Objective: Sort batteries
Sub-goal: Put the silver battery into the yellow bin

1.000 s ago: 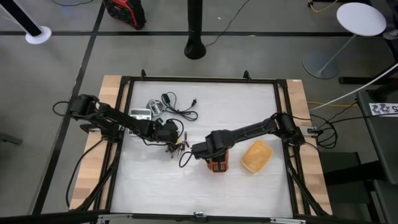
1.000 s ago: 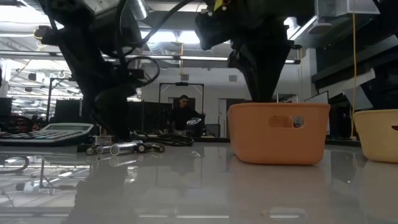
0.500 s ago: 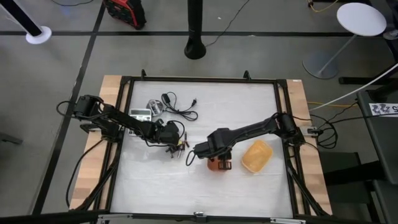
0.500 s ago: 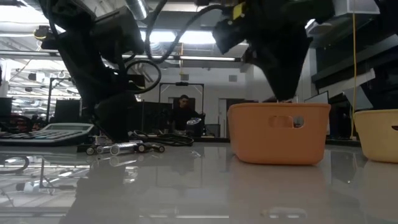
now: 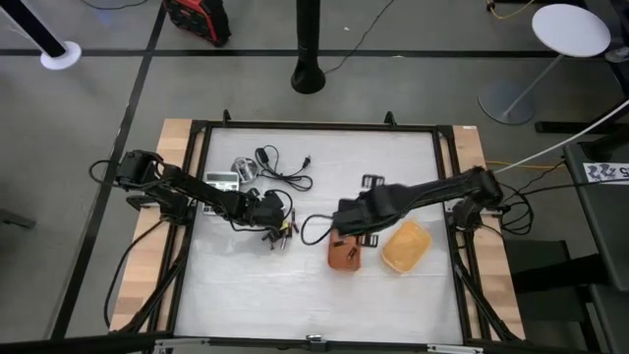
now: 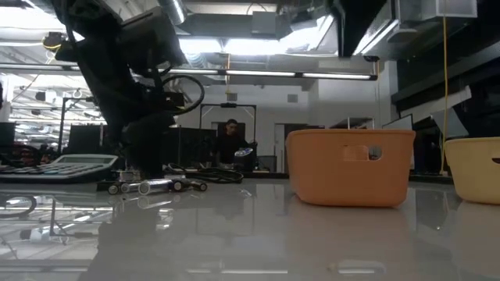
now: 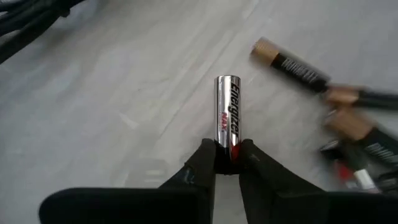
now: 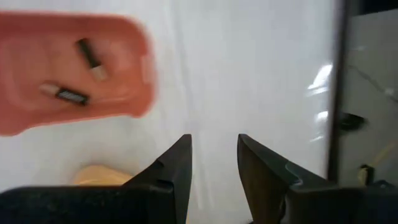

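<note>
Batteries (image 5: 279, 233) lay at nine o'clock on the tabletop (image 5: 324, 295); my left tool (image 7: 226, 153) pinched a slick, rigid silver battery (image 7: 227, 112) by one end, risking pivot. My right tool (image 8: 213, 158) hung released.

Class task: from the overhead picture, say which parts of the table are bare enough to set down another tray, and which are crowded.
Bare: the near strip of the table below both trays, and the far right corner. Crowded: the far left, with calculator, cable and loose batteries at the left gripper.
</note>
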